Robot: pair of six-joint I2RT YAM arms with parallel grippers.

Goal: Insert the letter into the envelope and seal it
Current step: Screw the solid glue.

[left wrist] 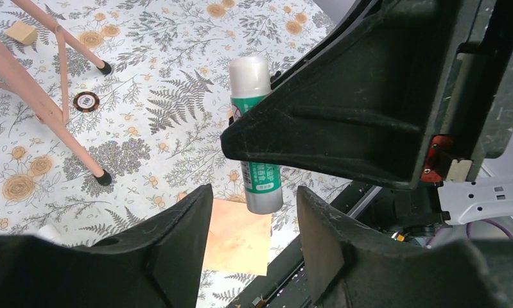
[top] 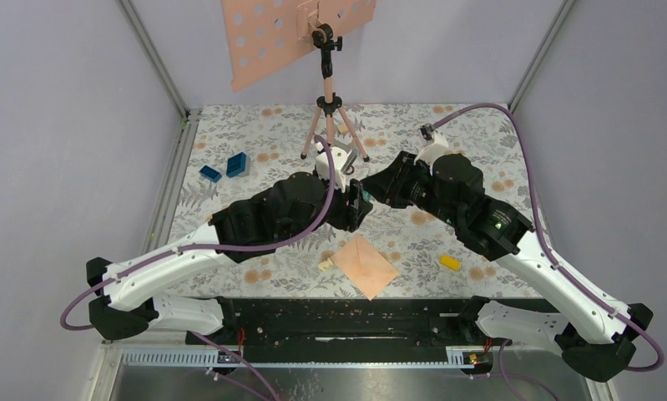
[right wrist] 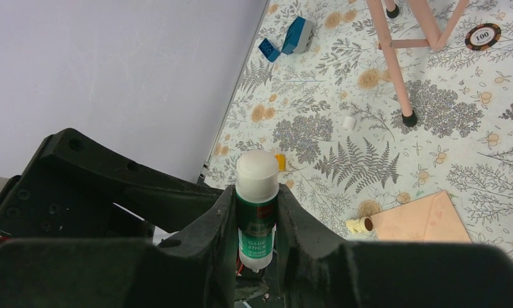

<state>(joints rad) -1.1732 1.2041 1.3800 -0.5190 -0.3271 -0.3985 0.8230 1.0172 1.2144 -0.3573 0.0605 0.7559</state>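
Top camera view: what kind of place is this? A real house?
Probably a robot lab booth, not a house: a left arm and right arm bolted at a flowery table, plain walls with metal posts.

envelope (top: 365, 265) near front edge, tripod (top: 329, 117) behind it, blocks (top: 236, 164) at back left

Pale lavender walls (top: 63, 125) surround a floral-patterned table (top: 246, 138).

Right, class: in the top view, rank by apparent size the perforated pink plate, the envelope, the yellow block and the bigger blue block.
perforated pink plate
envelope
bigger blue block
yellow block
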